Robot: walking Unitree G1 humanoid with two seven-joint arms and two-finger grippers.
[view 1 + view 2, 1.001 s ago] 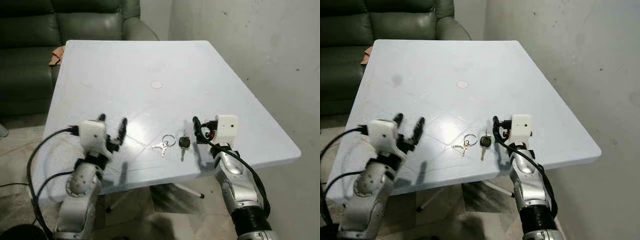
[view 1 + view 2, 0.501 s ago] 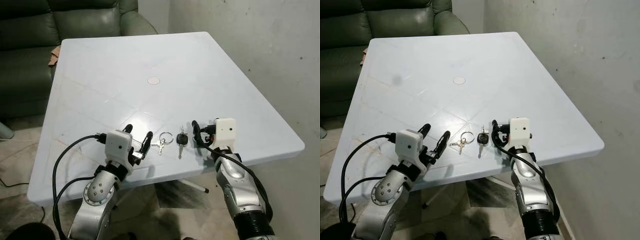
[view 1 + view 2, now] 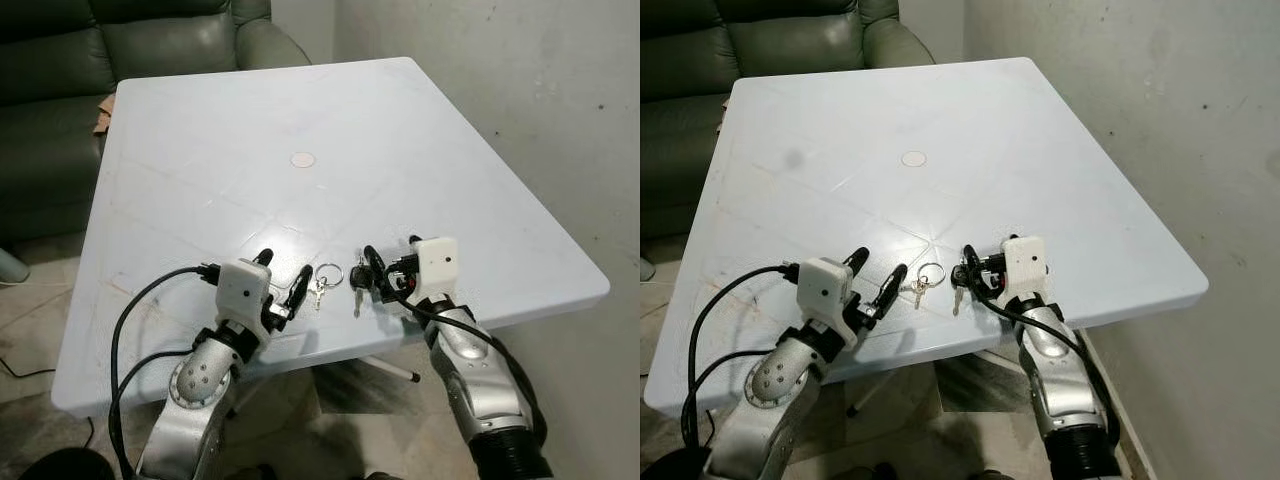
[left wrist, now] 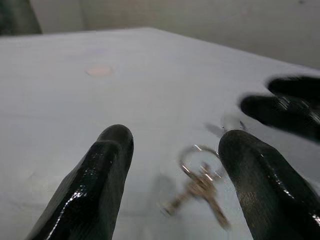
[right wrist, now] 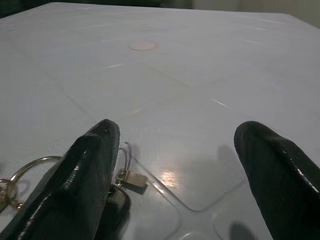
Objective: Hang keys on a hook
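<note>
Presently the keys (image 3: 334, 279) lie flat on the table (image 3: 200, 150), between the spread left gripper (image 3: 285, 287) and the spread right gripper (image 3: 372, 272). Light, rigid, likely slippery; best taken by the ring.

One key bunch (image 3: 338, 281), one separate key, one table (image 3: 250, 150).

The keys (image 4: 202, 185) are showing blurred between the left tool's fingers (image 4: 95, 187), their teeth too soft to make out. At two o'clock from them the right tool (image 4: 285, 107) is smearing into a dark blur. The right tool's finger (image 5: 82, 182) is covering the black key head (image 5: 114, 204).
</note>
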